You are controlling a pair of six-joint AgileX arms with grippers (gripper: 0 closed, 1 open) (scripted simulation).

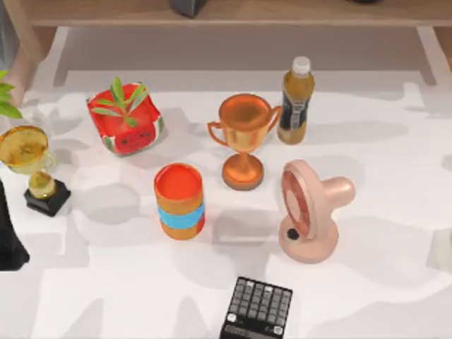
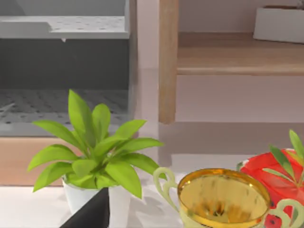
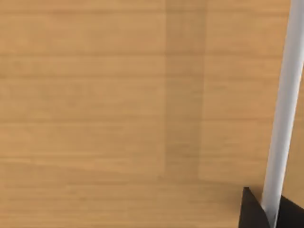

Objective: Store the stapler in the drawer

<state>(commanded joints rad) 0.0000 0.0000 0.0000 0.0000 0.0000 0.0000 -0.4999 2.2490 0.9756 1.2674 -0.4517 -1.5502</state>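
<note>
The stapler is out of view. In the right wrist view a wooden drawer front (image 3: 118, 95) is seen close up, with a white bar handle (image 3: 285, 95) running along it. My right gripper (image 3: 271, 211) sits at that handle, a black fingertip (image 3: 248, 209) pressed on each side of the bar. My left arm (image 1: 10, 244) stays parked at the table's left edge, and a dark part of my left gripper (image 2: 90, 213) shows low in the left wrist view.
On the table stand a watermelon-patterned plant pot (image 1: 126, 120), a gold trophy (image 1: 32, 166), an orange can (image 1: 180, 201), a copper trophy (image 1: 244, 141), an amber bottle (image 1: 295, 102), a pink fan (image 1: 311, 212) and a black calculator (image 1: 258, 311). A wooden shelf (image 1: 233, 13) runs along the back.
</note>
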